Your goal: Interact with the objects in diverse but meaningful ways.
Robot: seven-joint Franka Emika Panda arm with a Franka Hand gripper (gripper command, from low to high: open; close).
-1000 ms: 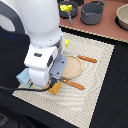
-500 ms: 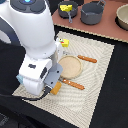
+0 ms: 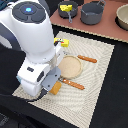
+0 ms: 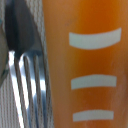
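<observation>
A golden-brown bread loaf (image 3: 56, 88) lies on the beige placemat (image 3: 95, 95), next to an orange-handled fork (image 3: 74, 84). My gripper (image 3: 51, 84) hangs right over the loaf, and the white hand hides its fingers. In the wrist view the loaf (image 4: 92, 65) fills the picture, orange-brown with white stripes. The fork's tines (image 4: 30, 85) lie beside it, and no fingers show. A yellow cheese wedge (image 3: 66, 8) sits in a grey pot (image 3: 71, 14). A yellow box (image 3: 64, 42) lies at the mat's far edge, partly behind the arm. The milk carton is mostly hidden by the arm.
A round wooden plate (image 3: 70, 66) lies mid-mat, with a second orange-handled utensil (image 3: 86, 59) beside it. A larger grey pot (image 3: 93, 13) and a pan (image 3: 123, 16) stand on the reddish board at the back. The arm hides the mat's left part.
The arm has shifted slightly toward the exterior view's left and down over the bread loaf. The loaf and the cutlery have not moved.
</observation>
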